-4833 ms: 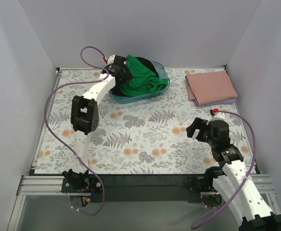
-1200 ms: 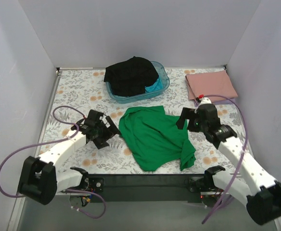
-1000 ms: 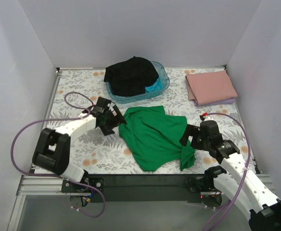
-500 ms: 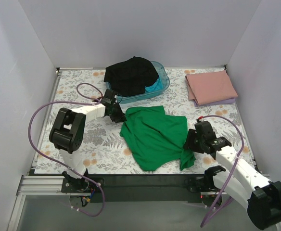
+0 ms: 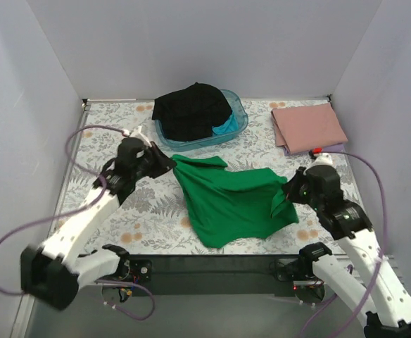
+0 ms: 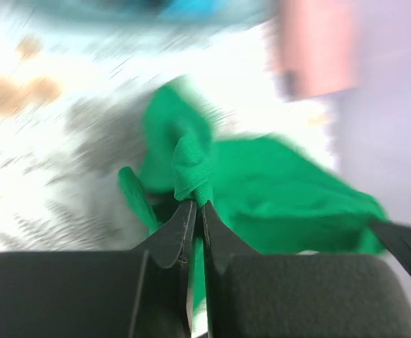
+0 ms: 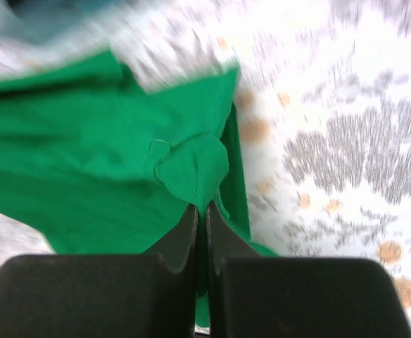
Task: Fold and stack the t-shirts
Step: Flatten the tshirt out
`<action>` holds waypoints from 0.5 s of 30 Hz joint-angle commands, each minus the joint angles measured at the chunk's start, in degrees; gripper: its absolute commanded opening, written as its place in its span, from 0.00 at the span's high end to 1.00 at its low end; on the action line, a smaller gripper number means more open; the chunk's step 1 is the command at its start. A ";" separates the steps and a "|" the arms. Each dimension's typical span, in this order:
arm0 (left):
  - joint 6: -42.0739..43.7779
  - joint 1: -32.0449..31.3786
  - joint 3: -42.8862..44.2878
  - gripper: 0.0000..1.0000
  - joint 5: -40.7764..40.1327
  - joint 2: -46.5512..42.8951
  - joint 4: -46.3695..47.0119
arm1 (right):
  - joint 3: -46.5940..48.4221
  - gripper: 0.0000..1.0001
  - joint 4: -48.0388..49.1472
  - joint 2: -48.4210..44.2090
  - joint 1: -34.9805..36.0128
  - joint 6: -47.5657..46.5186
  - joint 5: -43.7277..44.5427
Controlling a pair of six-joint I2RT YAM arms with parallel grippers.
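On surface (image 5: 262,151) near middle, green t-shirt (image 5: 226,204) spread out. Wrist views: left tool (image 6: 195,211) clamped on bunched corner, right tool (image 7: 200,210) pinching opposite edge. Overhead only: black t-shirt (image 5: 191,109) heaped in tub (image 5: 242,116), pink t-shirt (image 5: 307,127) folded far right

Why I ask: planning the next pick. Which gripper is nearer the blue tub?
Left. The left gripper, shut on the green shirt, is just in front of the left end of the tub; the right gripper pinches the shirt's other side, farther toward the near right.
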 commanded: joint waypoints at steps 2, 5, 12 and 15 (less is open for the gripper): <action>-3.39 -1.16 1.09 1.00 -3.21 -21.86 -0.96 | 16.58 0.99 -5.08 -5.96 -0.27 -4.29 1.68; -3.49 -1.34 9.69 1.00 -6.29 -30.14 -6.14 | 25.13 0.99 -5.61 -7.37 -0.35 -5.87 2.03; -1.47 -1.25 30.62 1.00 -6.91 -35.07 -12.22 | 47.91 0.99 -6.76 -5.53 -0.18 -7.80 4.06; -2.52 -1.16 34.32 1.00 -6.38 -34.64 -12.83 | 51.52 0.99 -6.85 -3.61 -0.27 -8.94 3.71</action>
